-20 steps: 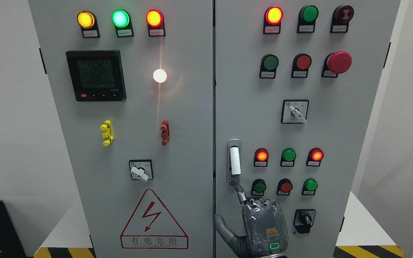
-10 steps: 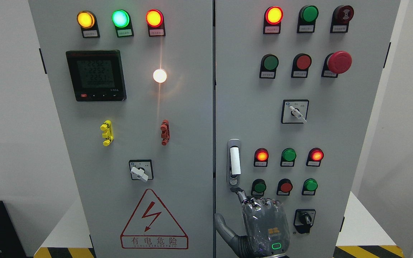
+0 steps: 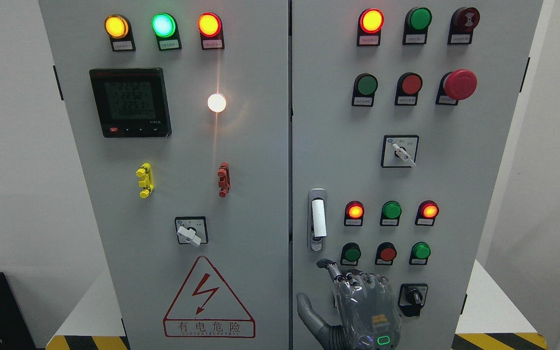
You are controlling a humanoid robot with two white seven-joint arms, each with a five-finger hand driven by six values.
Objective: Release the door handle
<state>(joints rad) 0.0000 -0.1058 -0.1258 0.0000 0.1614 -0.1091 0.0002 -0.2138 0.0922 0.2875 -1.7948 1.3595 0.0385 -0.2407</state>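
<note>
While the door handle point(image 3: 318, 219) stands upright in its silver recess near the left edge of the right cabinet door point(image 3: 474, 160), nothing is touching it. It is a white vertical bar with a small keyhole plate at its foot. Just below it, and clear of it, is the robot hand point(image 3: 358, 304), which rises from the bottom edge of the view right of the middle, so it is the right one. Its index finger point(image 3: 328, 267) points up and to the left toward the foot of the handle with a gap between them; the other fingers are curled at the knuckles, the thumb point(image 3: 306, 311) sticks out to the left, and the hand holds nothing. A green light glows on the back of the hand.

To the right of the handle are two rows of three round lamps and buttons, red and green, and below them a black rotary switch point(image 3: 412, 297) just beside the hand. Higher on the same door are a white selector switch point(image 3: 400, 151), a red mushroom button point(image 3: 460, 84) and more lamps.

On the left cabinet door point(image 3: 129, 272) are a black digital meter point(image 3: 130, 102), a bright white lamp point(image 3: 217, 102), a yellow clip point(image 3: 145, 180), a red clip point(image 3: 223, 179), another selector switch and a red triangular warning sign point(image 3: 208, 299).
</note>
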